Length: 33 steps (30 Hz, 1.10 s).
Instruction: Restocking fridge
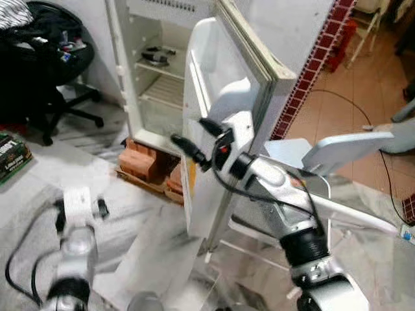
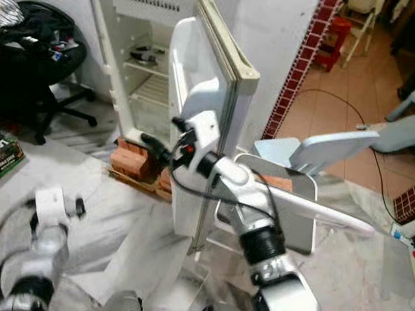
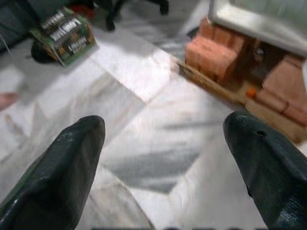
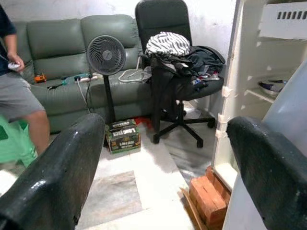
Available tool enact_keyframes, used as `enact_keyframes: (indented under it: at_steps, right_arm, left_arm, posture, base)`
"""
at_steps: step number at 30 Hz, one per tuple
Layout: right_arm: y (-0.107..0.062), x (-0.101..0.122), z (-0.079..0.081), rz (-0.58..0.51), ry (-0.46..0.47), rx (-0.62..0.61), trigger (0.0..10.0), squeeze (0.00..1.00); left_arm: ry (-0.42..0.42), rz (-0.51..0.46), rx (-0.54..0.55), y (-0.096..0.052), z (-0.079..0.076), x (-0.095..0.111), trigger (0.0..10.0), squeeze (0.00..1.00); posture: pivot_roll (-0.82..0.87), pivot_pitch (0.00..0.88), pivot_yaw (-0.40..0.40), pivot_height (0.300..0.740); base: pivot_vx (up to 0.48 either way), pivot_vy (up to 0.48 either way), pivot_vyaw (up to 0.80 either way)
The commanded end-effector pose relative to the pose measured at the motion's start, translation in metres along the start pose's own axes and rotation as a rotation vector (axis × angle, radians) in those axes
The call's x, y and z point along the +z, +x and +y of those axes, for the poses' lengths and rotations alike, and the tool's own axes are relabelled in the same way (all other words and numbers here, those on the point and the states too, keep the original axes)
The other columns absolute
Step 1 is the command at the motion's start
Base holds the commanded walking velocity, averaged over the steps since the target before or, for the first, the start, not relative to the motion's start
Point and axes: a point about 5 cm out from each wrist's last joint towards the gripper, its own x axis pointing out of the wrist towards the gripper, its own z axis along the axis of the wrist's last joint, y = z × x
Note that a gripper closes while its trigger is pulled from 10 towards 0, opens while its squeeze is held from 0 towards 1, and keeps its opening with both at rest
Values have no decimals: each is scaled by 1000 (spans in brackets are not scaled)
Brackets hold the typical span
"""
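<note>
Lower left of frame: left gripper low over grey-veined marble floor, fingers spread, holding nothing. Mid-frame: right gripper raised at the free edge of the fridge door, fingers apart, empty; clearly the nearer arm. Door is glossy white plastic, swung wide, long axis upright. Beyond it, upper middle, the fridge sits on red bricks, wire shelves nearly bare. No stock item in either gripper.
</note>
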Motion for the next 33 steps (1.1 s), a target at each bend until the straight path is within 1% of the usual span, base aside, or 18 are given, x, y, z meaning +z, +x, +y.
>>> enact_keyframes:
  at_steps: [1,2,4,5,6,9,10,14,15,16,17,18,19,20,25,29,30,33]
  right_arm:
    - [-7,1,-13,3,-13,-37,10000,0]
    - [-7,1,-13,3,-13,-37,10000,0]
    - [-21,-10,-22,54,-16,-58,10000,0]
    - [-21,-10,-22,54,-16,-58,10000,0]
    - [-35,-21,-29,121,-34,-97,10000,0]
    - [-48,-30,-37,159,-31,-128,10000,0]
    - [-65,-38,-45,200,-21,-152,10000,0]
    - [-90,-42,-55,221,-26,-220,10000,0]
    - [-90,-42,-55,221,-26,-220,10000,0]
    - [-104,-41,-57,190,2,-285,10000,0]
    - [-104,-41,-57,190,2,-285,10000,0]
    - [-114,-42,-55,173,14,-314,10000,0]
    - [-114,-42,-55,173,14,-314,10000,0]
    - [-125,-46,-50,177,31,-320,10000,0]
    - [-154,-54,-43,198,106,-291,10000,0]
    - [-171,-57,-44,239,109,-287,10000,0]
    - [-181,-58,-50,260,90,-331,10000,0]
    - [-189,-56,-57,263,62,-401,10000,0]
  left_arm:
    - [-18,-102,-53,-4,-8,16,10000,0]
    - [-18,-102,-53,-4,-8,16,10000,0]
    - [-47,-184,-135,-21,-13,20,10000,0]
    - [-47,-184,-135,-21,-13,20,10000,0]
    - [-40,-208,-151,-24,-14,23,10000,0]
    - [-64,-209,-172,-28,-17,24,10000,0]
    - [-62,-222,-187,-31,-20,27,10000,0]
    - [-43,-236,-205,-35,-27,30,10000,0]
    - [-43,-236,-205,-35,-27,30,10000,0]
    - [-20,-263,-247,-41,-33,33,10000,0]
    - [-20,-263,-247,-41,-33,33,10000,0]
    - [-9,-271,-269,-45,-36,33,10000,0]
    - [-9,-271,-269,-45,-36,33,10000,0]
    - [-10,-263,-271,-45,-35,32,10000,0]
    - [-2,-251,-286,-47,-33,33,10000,0]
    - [10,-246,-301,-47,-34,33,10000,0]
    - [14,-245,-307,-47,-36,33,10000,0]
    - [19,-240,-313,-48,-36,33,10000,0]
  posture:
    - [193,0,-88,740]
    - [193,0,-88,740]
    - [193,0,-88,740]
    - [193,0,-88,740]
    - [203,0,-89,740]
    - [202,0,-88,740]
    - [198,0,-85,740]
    - [184,0,-76,740]
    - [184,0,-76,740]
    - [178,0,-72,740]
    - [178,0,-72,740]
    - [172,0,-69,740]
    - [172,0,-69,740]
    - [165,0,-67,740]
    - [136,0,-46,740]
    - [121,0,-37,740]
    - [116,0,-32,740]
    - [110,0,-27,740]
  base:
    - [0,0,0]
    - [0,0,0]
    - [0,0,0]
    - [0,0,0]
    - [0,0,0]
    - [0,0,0]
    - [0,0,0]
    - [0,0,0]
    - [0,0,0]
    - [0,0,0]
    - [0,0,0]
    - [0,0,0]
    - [0,0,0]
    - [0,0,0]
    - [0,0,0]
    - [0,0,0]
    - [0,0,0]
    - [0,0,0]
